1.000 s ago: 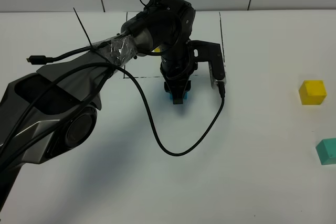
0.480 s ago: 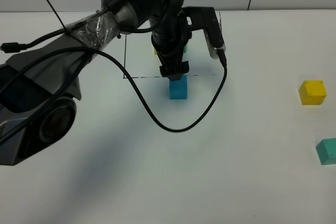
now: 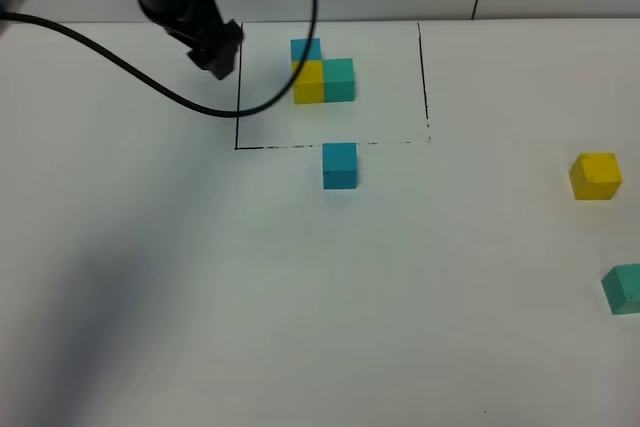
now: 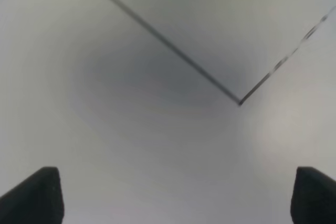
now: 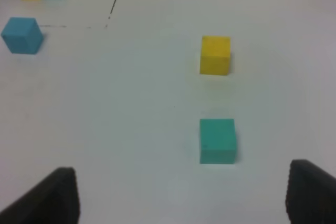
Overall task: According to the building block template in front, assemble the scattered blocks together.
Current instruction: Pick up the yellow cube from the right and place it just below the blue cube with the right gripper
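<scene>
A loose blue block (image 3: 340,165) sits on the white table (image 3: 300,297) just outside the black border line (image 3: 290,146), on the near side of the building block template (image 3: 322,74). That spot looks chosen as the starting corner for a copy of the L-shaped trio. The template's own blue, yellow and teal-green cubes touch one another inside the line.

The left gripper (image 3: 218,53) hangs above the table at the left edge of the border, beside the template. Its fingers are spread wide and hold nothing. Its wrist camera shows only bare table and a corner of the line between them. Off to that side, it appears to leave the way to the blue block clear.

The yellow block (image 3: 596,175) and the teal-green block (image 3: 624,288) lie well apart from the template on the right arm's side, untouched. The right gripper (image 5: 182,195) is poised near them with its fingers apart and empty, seemingly ready to fetch one. Two of the three blocks are not yet joined.
</scene>
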Robot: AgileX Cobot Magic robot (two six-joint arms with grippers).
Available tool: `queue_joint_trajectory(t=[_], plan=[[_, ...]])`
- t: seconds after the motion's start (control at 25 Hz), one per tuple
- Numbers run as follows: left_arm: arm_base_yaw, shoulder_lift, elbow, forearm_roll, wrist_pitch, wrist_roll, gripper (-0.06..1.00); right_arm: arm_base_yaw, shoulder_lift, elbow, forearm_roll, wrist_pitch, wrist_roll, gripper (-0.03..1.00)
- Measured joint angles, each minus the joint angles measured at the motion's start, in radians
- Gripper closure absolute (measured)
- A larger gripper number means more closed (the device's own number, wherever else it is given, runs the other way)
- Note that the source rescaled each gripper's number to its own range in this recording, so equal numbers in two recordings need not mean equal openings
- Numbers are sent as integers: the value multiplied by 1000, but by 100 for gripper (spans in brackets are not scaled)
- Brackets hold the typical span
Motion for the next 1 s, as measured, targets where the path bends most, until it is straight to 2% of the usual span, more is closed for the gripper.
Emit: queue_joint_trajectory(t=[0.2, 0.44, 0.56, 0.72, 1.0], plan=[[139, -175, 228, 0, -3, -24, -5, 0, 0, 0, 0, 0, 0, 34], [264, -483, 607, 0, -143, -84, -5, 0, 0, 0, 0, 0, 0, 34], [279, -671, 791, 8, -196, -123, -5, 0, 0, 0, 0, 0, 0, 34], [279, -932, 984, 0, -194, -196, -5, 0, 0, 0, 0, 0, 0, 34], [279, -1350, 1216, 48, -161, -317, -5, 0, 0, 0, 0, 0, 0, 34]])
